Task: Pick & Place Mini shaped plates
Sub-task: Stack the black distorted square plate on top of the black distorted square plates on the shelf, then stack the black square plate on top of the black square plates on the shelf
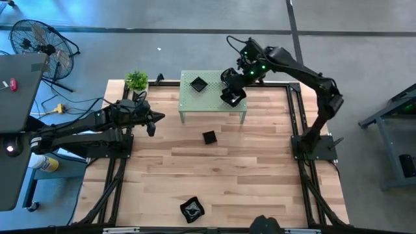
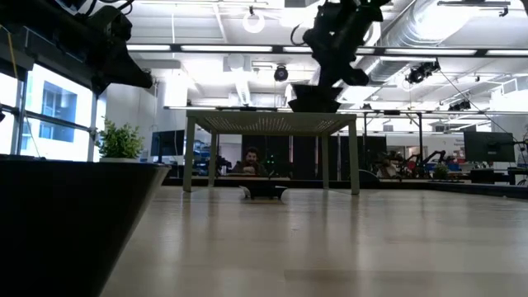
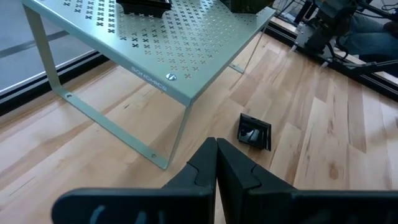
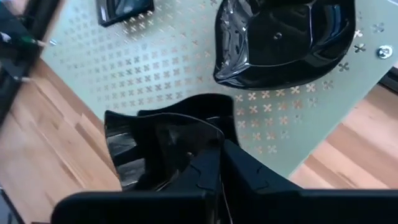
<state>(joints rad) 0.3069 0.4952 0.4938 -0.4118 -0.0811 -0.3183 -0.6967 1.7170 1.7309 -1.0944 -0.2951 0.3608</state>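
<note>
A pale green perforated stand (image 1: 213,104) sits at the table's far middle. On its top lie a square black mini plate (image 1: 198,84) (image 4: 124,9) and a larger rounded black plate (image 4: 286,37). My right gripper (image 1: 233,91) (image 4: 221,171) hovers over the stand's right part, shut on a third, flared-edged black plate (image 4: 161,146). Another small square plate (image 1: 208,137) (image 3: 255,132) lies flat on the wood before the stand, and a wavy-edged one (image 1: 192,208) lies near the table's near edge. My left gripper (image 1: 151,120) (image 3: 216,163) waits shut, left of the stand. My right gripper pinches the flared plate by its rim (image 4: 208,146) between the two fingers, coming from above and slanting down. The plate tilts below the fingers, close over the stand's top (image 2: 313,99); whether its underside touches the stand I cannot tell.
A small potted plant (image 1: 136,80) stands at the table's far left corner. The stand's thin legs (image 3: 177,134) rise from the wood. Black frame rails run along the table's left and right edges. Bare wood stretches between the stand and the near edge.
</note>
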